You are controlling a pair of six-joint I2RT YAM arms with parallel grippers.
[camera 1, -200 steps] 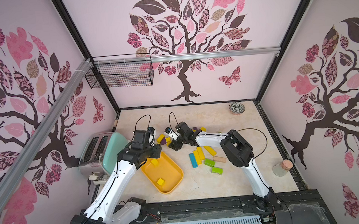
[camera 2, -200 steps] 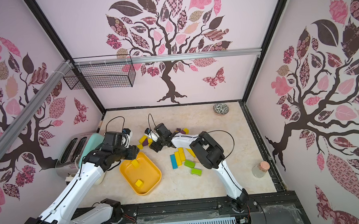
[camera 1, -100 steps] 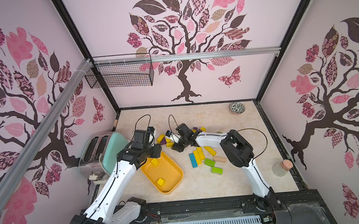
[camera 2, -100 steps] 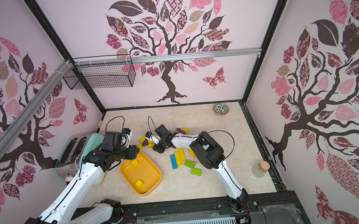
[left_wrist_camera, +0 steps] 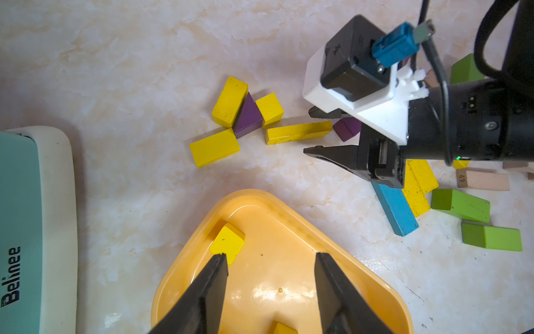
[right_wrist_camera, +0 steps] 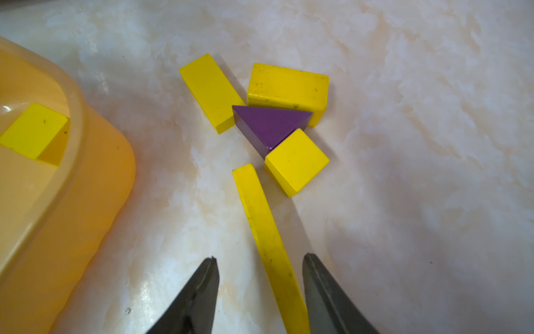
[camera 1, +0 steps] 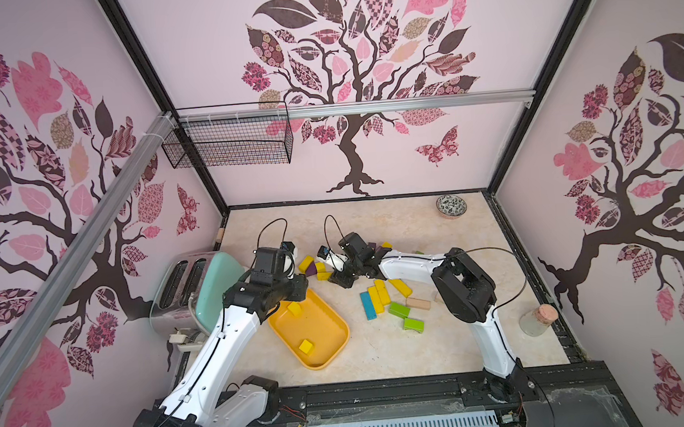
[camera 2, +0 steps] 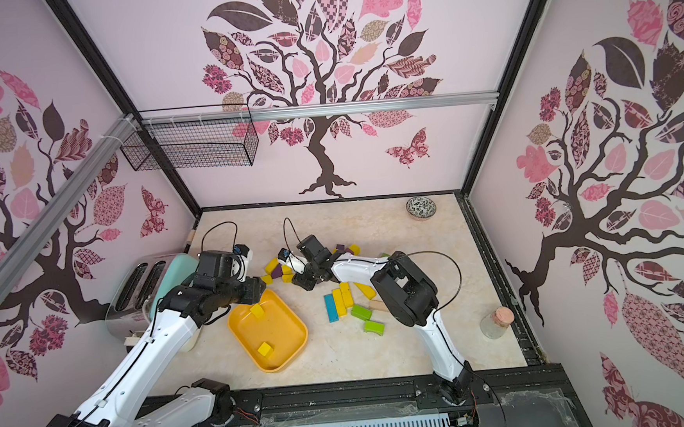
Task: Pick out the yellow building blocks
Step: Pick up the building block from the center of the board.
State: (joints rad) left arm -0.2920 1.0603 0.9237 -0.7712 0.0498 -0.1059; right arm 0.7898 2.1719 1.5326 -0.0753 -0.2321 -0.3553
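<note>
Two bright yellow wooden blocks (camera 1: 295, 308) lie in the orange-yellow plastic tray (left_wrist_camera: 361, 274). The left gripper (left_wrist_camera: 270, 256) hangs above it, jaws apart and empty. The right gripper (right_wrist_camera: 259, 257) straddles a long thin yellow wooden bar (right_wrist_camera: 257, 202) on the tabletop, jaws unclamped, evidently positioned to pinch its narrow sides. Several more yellow blocks (right_wrist_camera: 296, 162) lie nearby.

blocks (right_wrist_camera: 296, 162) yellow | triangle (right_wrist_camera: 270, 124) purple | bar (left_wrist_camera: 396, 211) blue | tray (right_wrist_camera: 86, 179) orange-yellow | table (right_wrist_camera: 433, 144) cream marbled

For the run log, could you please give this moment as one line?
left claw: open above tray | right claw: open, straddling long yellow bar | tray: two yellow blocks inside
</note>
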